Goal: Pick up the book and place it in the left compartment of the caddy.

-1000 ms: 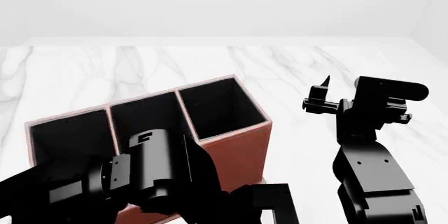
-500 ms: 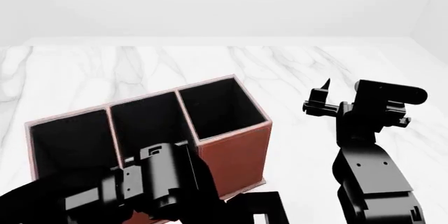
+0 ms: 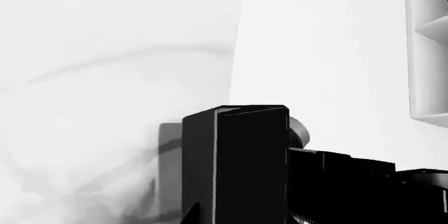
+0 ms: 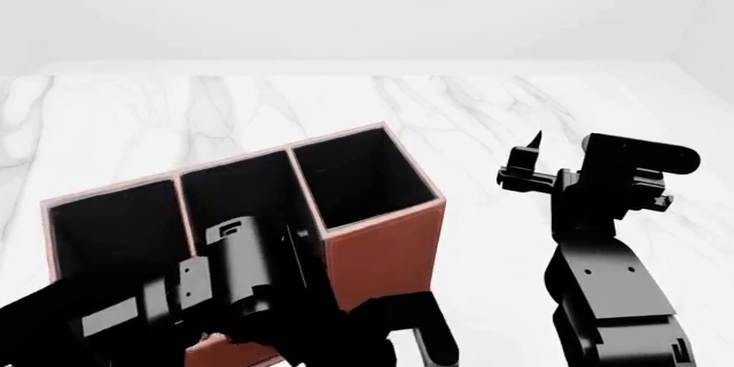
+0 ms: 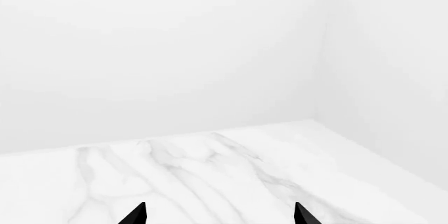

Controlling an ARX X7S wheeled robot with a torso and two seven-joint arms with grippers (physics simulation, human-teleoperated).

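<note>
The black book [image 3: 248,161] stands upright between my left gripper's jaws [image 3: 238,216] in the left wrist view, with a thin white page line down it. One dark fingertip [image 3: 192,214] shows beside it. The other is hidden. In the head view my left arm [image 4: 247,277] lies over the front of the red-brown caddy [image 4: 384,247]. It hides the front of the left compartment, the leftmost of the three black-lined slots that show. My right gripper [image 4: 530,161] hovers open and empty to the right of the caddy, and its tips stand wide apart in the right wrist view [image 5: 220,217].
White marble tabletop [image 4: 482,109] stretches behind and to the right of the caddy, up to a white wall. A black blocky shape [image 4: 427,337] sticks out below my left arm at the picture's lower edge. The mug is out of view.
My left arm dipped toward the lower edge, then came back up and a little left over the caddy's front. The black shape below it shifted left. The right arm barely moved.
</note>
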